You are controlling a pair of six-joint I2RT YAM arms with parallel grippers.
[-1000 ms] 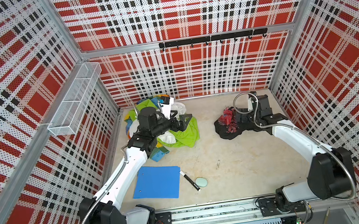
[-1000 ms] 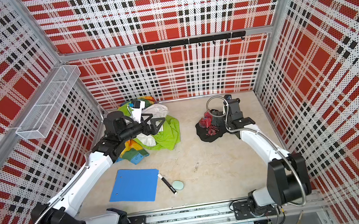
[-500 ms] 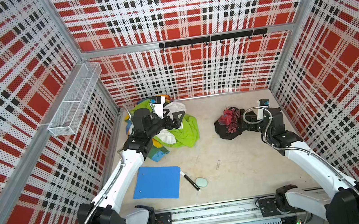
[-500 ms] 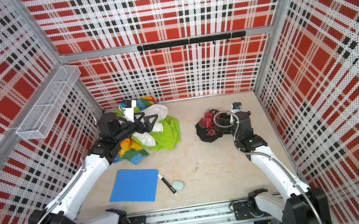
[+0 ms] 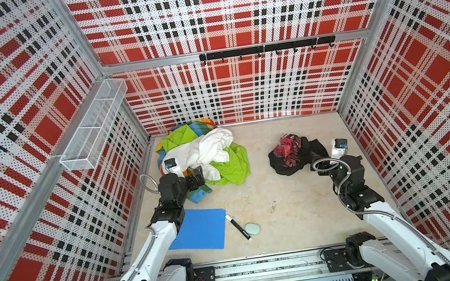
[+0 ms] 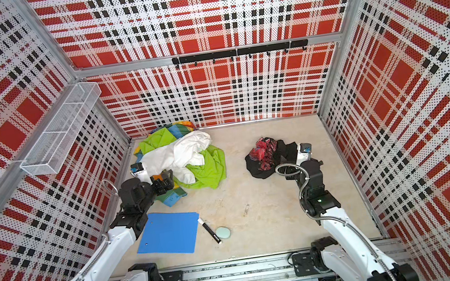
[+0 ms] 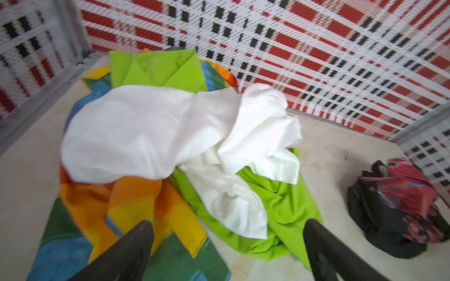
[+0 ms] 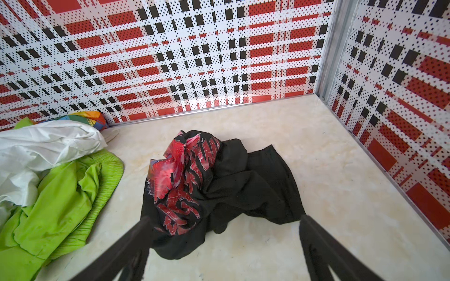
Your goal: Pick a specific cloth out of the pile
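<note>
Cloth (image 8: pixel 226 185), crumpled black with glossy red print, sits apart from the pile (image 7: pixel 146 133); left hand (image 7: pixel 227 223) and right hand (image 8: pixel 225 219) gape.

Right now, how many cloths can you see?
4: white cloth, lime green cloth and multicoloured cloth heaped back left; black cloth alone to the right. More may hide underneath.

The cloth (image 5: pixel 296 154) is lying crumpled on the right side in both top views. It is a black garment bunched into a low heap, and its red and pink print is showing on the upper left part. It is sitting well apart from the pile (image 5: pixel 202 157), which is lying at the back left. There a white cloth (image 5: pixel 209 146) is lying on top, a lime green cloth (image 5: pixel 233 166) is spreading under it toward the front, and a patterned cloth (image 5: pixel 201 125) in orange, blue and yellow is showing at the back edge.
</note>
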